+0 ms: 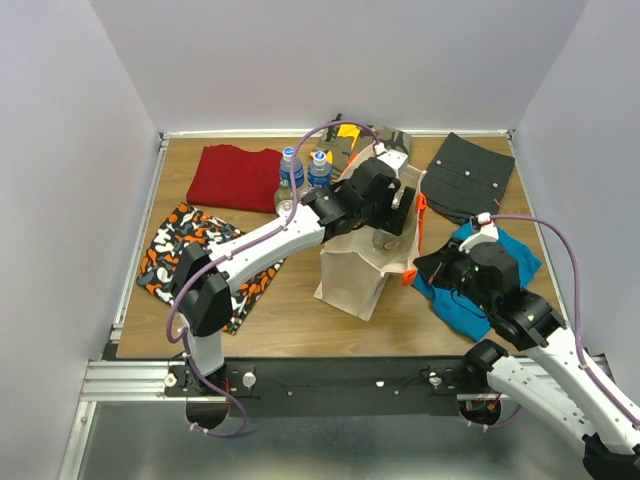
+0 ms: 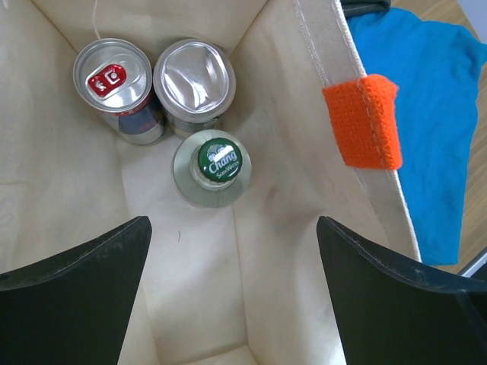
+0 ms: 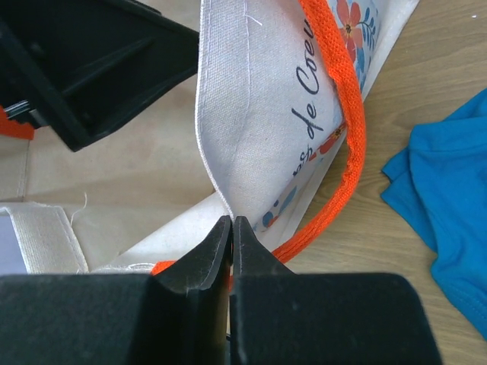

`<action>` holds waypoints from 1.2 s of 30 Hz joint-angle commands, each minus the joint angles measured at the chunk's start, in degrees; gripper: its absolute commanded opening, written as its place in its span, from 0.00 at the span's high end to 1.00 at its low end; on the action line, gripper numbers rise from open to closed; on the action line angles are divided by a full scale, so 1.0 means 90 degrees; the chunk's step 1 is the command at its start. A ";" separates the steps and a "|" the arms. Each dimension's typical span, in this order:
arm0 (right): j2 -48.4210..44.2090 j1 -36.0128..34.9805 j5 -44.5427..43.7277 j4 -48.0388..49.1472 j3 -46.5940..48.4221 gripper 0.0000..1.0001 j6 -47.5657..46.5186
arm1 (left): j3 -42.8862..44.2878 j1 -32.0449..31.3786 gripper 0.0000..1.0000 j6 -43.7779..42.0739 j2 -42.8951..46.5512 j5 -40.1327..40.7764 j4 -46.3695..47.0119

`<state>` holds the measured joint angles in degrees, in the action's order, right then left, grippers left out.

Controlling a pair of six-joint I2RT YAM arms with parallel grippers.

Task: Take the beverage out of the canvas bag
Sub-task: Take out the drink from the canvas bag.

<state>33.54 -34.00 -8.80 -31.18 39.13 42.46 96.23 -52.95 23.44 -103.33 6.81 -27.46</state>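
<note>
Canvas bag [image 1: 355, 275] stands at the centre of the overhead frame. The left gripper [image 1: 388, 222] is over its open mouth and the right gripper [image 1: 425, 268] is at its right rim.

In the left wrist view, looking down into the bag, a red-tabbed can [image 2: 112, 76] and a silver-topped can [image 2: 195, 76] sit upper left. A green-capped bottle [image 2: 218, 163] is just below them, and the jaws are spread wide at the lower corners.

In the right wrist view, the jaws are pinched tight on the bag's rim, beside the orange handle [image 3: 351, 144].
</note>
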 commanded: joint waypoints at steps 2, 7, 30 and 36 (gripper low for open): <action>-0.0035 0.0028 -0.0390 -0.0393 -0.0159 0.86 -0.0059 | 0.0441 -0.0025 0.01 -0.0007 -0.0413 0.0181 0.0083; -0.0055 0.0028 -0.0380 -0.0393 -0.0169 0.85 -0.0059 | 0.0519 -0.0025 0.01 0.0022 -0.0579 0.0171 0.0229; -0.0181 0.0028 -0.0380 -0.0393 -0.0188 0.83 -0.0059 | 0.1506 0.0034 0.11 0.0061 -0.1634 0.0708 -0.0386; -0.0211 0.0028 -0.0409 -0.0393 -0.0188 0.83 -0.0049 | 0.1105 0.0034 0.11 0.0218 -0.1527 0.0894 -0.0249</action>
<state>32.08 -34.00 -9.65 -31.42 38.68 42.46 107.85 -52.84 24.12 -116.97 12.08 -29.58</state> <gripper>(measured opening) 0.168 0.893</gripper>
